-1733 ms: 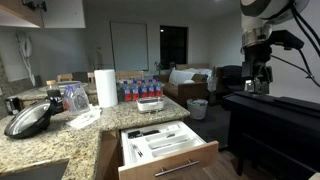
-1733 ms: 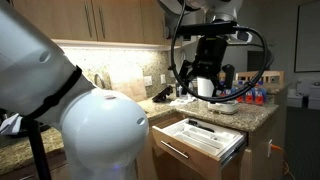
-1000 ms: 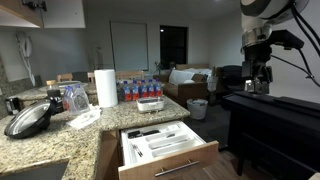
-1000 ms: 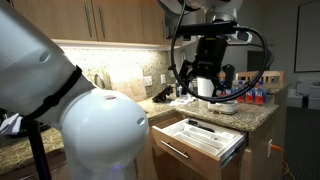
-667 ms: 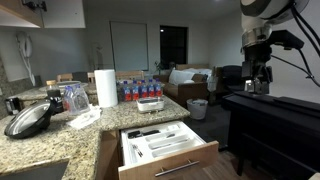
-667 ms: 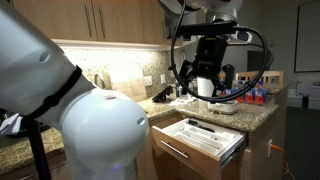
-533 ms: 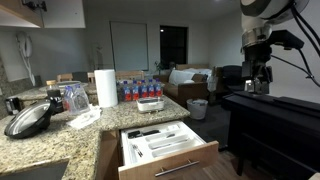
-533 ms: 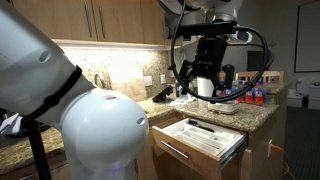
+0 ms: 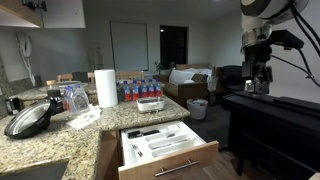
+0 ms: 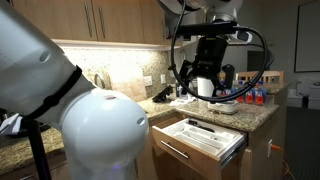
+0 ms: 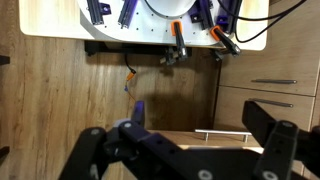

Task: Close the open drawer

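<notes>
Granite worktop (image 9: 60, 135) fills this kitchen corner, with wood cabinets (image 10: 110, 20) above and a sofa (image 9: 188, 82) in the room behind. The arm (image 9: 262, 20) hangs high, well apart from the drawer (image 9: 172, 160). The drawer stands pulled out just below the worktop's edge: light-brown wood front, horizontal silver bar handle (image 9: 180, 164), white inside with a utensil tray (image 9: 155, 140). Its long axis runs along the worktop's edge, front facing out into the room. In the wrist view the gripper (image 11: 183, 140) looks down on wood floor, fingers (image 11: 88, 150) spread wide and released. A paper towel roll (image 9: 106, 87) stands upright on the worktop.
</notes>
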Available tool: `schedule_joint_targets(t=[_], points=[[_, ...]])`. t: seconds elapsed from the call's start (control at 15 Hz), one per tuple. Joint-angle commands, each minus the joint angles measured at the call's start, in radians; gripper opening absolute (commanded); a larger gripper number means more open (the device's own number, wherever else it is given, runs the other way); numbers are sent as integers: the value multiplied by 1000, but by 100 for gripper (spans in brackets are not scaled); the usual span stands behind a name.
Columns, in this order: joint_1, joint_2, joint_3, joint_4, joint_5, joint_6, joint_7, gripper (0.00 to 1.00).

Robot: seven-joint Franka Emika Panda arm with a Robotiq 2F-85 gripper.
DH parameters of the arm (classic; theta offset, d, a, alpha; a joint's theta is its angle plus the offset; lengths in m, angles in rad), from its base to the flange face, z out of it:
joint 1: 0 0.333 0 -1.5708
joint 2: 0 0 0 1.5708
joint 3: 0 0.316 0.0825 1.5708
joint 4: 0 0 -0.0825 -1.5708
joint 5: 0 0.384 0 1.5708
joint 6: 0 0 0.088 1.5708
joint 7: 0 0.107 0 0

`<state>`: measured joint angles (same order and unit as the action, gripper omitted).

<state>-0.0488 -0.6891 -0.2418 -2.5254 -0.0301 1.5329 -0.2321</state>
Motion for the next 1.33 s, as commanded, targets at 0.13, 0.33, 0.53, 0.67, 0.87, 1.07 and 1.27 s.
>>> schedule_joint_targets(t=[0.13,0.33,0.53,0.67,0.87,1.07,1.27], points=[[-20,4,16,2,8,-2,-10,100],[-19,4,16,2,8,-2,-10,100],[-20,4,16,2,8,-2,-10,100],[-19,4,16,2,8,-2,-10,100],[-19,4,16,2,8,-2,-10,100],[-19,-12,27,-2,15,12,8,100],[1,-44,78,-22,50,82,56,100]])
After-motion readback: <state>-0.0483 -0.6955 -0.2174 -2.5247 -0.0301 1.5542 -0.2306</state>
